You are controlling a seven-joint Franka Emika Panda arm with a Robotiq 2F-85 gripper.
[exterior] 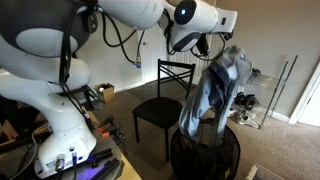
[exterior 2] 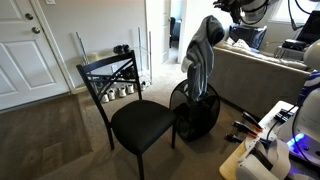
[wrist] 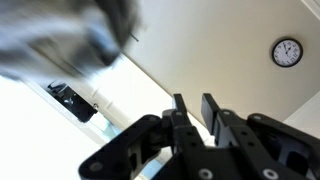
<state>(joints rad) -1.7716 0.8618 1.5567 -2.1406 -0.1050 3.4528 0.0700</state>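
Grey garment [exterior: 215, 90] hangs tall just under gripper [wrist: 193, 102], over black mesh basket [exterior 2: 200, 120], 1 chair [exterior 2: 135, 122] beside. Risk: long cloth may slump over the basket rim to the floor. Gripper: jaws a narrow gap apart, nothing seen between them; garment blurred alongside.
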